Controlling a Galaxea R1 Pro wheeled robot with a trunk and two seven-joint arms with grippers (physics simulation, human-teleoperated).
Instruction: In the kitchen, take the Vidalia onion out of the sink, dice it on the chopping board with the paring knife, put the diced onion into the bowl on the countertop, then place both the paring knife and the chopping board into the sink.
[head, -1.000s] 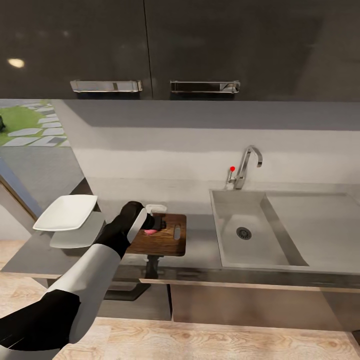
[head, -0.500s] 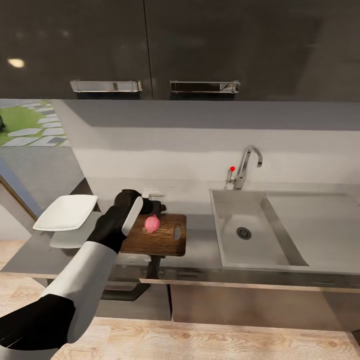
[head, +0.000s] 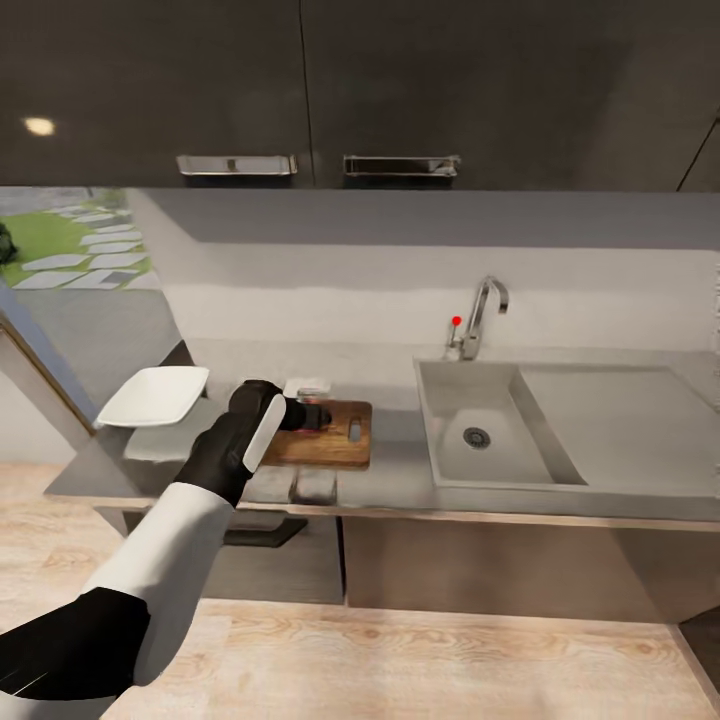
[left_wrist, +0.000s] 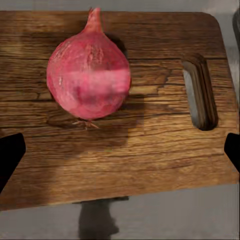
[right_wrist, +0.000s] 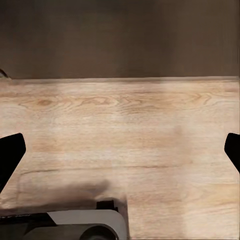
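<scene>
While the rectangular grey steel sink (head: 500, 440) lay empty, the brown wooden chopping board (left_wrist: 150, 150) bore the whole pinkish-red Vidalia onion (left_wrist: 88, 77), seemingly freed by the spread-open left gripper (left_wrist: 120, 150), so dicing remained.

My left arm (head: 190, 520) reaches forward from the near left, black wrist bent, left gripper (head: 312, 415) pointing right with its fingers (left_wrist: 10, 155) spread wide. My right gripper's fingers (right_wrist: 11, 152) also stand wide apart, holding nothing.
</scene>
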